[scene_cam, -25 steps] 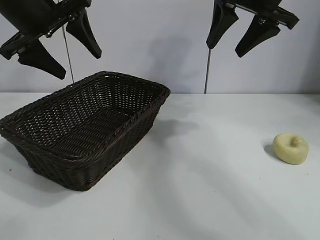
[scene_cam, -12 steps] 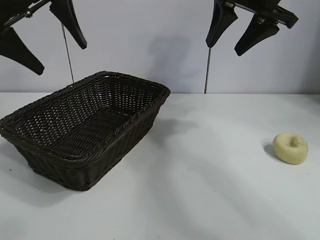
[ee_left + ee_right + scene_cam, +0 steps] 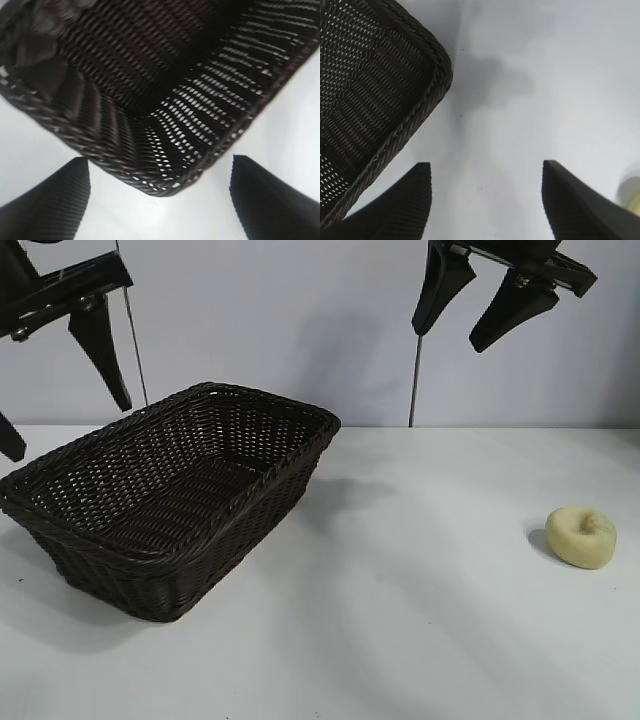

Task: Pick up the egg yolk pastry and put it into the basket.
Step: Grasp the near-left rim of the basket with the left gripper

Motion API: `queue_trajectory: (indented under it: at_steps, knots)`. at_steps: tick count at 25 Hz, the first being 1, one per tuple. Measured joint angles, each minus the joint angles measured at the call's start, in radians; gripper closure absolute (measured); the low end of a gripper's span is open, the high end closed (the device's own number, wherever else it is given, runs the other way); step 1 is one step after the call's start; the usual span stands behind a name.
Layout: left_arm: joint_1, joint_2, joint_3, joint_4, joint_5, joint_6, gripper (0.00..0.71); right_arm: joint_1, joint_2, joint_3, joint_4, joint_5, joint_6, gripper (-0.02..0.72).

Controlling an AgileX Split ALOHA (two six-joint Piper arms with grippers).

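The egg yolk pastry [image 3: 581, 536], a small pale yellow ball with a dimple, lies on the white table at the right, far from both arms. The dark brown wicker basket [image 3: 300, 455] stands at the left with nothing inside. High above its left end hangs my left gripper [image 3: 70, 433], open and empty. In its wrist view the left gripper [image 3: 160, 159] looks down on a corner of the basket [image 3: 125, 170]. My right gripper [image 3: 448, 340] hangs open and empty high over the table's middle. The right wrist view shows that gripper [image 3: 485, 164], the basket [image 3: 410, 120] and a sliver of the pastry [image 3: 634, 202].
The white table [image 3: 400, 620] lies bare between the basket and the pastry. A pale wall stands behind, with two thin upright rods [image 3: 413, 380] in front of it.
My left gripper has swung left and downward while turning, from above the basket's back-left towards the picture's left edge. The right gripper, basket and pastry have not moved.
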Motion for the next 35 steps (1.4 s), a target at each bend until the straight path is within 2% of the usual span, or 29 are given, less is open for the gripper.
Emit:
queue_trajectory:
  at_steps: [6, 12, 19, 24, 29, 35]
  knots:
    - [0.000, -0.014, 0.106, 0.042, -0.089, -0.132, 0.149, 0.000, 0.000, 0.000, 0.000, 0.012, 0.000, 0.239]
    - [0.000, -0.014, 0.204, 0.044, -0.243, -0.274, 0.149, 0.000, 0.000, 0.000, 0.000, 0.014, 0.000, 0.239]
    - [0.000, -0.014, 0.246, 0.045, -0.400, -0.310, 0.149, 0.000, 0.000, 0.000, 0.000, 0.014, 0.000, 0.239]
    - [0.000, -0.014, 0.246, 0.054, -0.419, -0.310, 0.149, 0.000, 0.000, 0.000, 0.000, 0.014, 0.000, 0.239]
    - [0.000, -0.014, 0.252, 0.063, -0.353, -0.312, 0.149, 0.000, 0.000, 0.000, 0.000, 0.015, 0.000, 0.239]
    - [0.000, -0.014, 0.307, 0.064, -0.417, -0.373, 0.149, 0.000, 0.000, 0.000, 0.000, 0.015, 0.000, 0.239]
